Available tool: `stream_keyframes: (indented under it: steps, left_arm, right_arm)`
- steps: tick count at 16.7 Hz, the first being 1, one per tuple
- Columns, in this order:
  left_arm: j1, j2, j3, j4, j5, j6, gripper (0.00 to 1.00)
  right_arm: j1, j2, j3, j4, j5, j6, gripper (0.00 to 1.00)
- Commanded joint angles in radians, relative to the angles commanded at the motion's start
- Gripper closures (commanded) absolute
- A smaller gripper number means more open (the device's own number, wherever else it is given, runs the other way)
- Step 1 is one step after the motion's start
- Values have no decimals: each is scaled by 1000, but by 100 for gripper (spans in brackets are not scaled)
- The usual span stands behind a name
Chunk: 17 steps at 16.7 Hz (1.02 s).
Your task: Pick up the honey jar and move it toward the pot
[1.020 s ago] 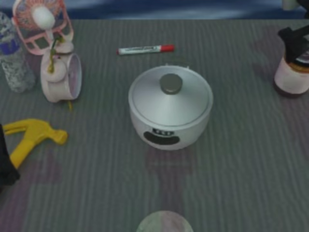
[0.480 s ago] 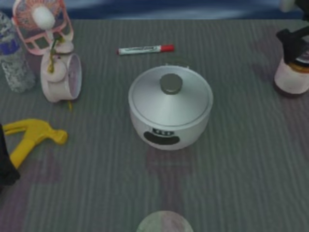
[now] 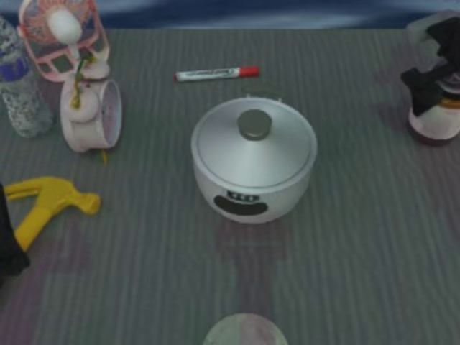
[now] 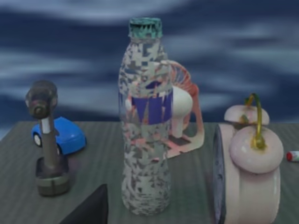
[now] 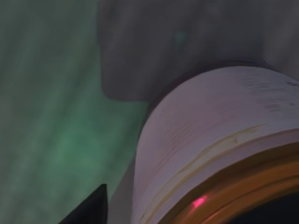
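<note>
The honey jar (image 3: 435, 121) stands at the table's far right edge, its white label and dark base showing under my right gripper (image 3: 433, 80). That gripper hangs over the jar's top, open, hiding the lid. In the right wrist view the label and amber band of the jar (image 5: 219, 140) loom close, and one dark fingertip (image 5: 91, 209) stands just beside the glass with a narrow gap. The large white pot (image 3: 253, 159), with domed lid and grey knob, sits mid-table, well left of the jar. My left gripper (image 3: 6, 244) is parked at the left edge.
A water bottle (image 3: 21, 93), pink fan (image 3: 61, 36) and white-pink alarm clock (image 3: 90, 115) crowd the back left. A red-capped marker (image 3: 215, 73) lies behind the pot. A yellow hammer (image 3: 47, 205) lies at the left; a pale round object (image 3: 244, 332) sits at the front edge.
My right gripper has come forward and down over the honey jar, now covering more of its top. The jar, pot and left arm have not moved.
</note>
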Motion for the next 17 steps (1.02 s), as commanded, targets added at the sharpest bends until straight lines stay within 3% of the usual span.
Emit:
stream_keyframes:
  steps: [2,15,17]
  left_arm:
    - [0,0,0,0,0,0,0]
    - [0,0,0,0,0,0,0]
    - [0,0,0,0,0,0,0]
  right_arm:
    - [0,0,0,0,0,0,0]
    - [0,0,0,0,0,0,98]
    - [0,0,0,0,0,0,100]
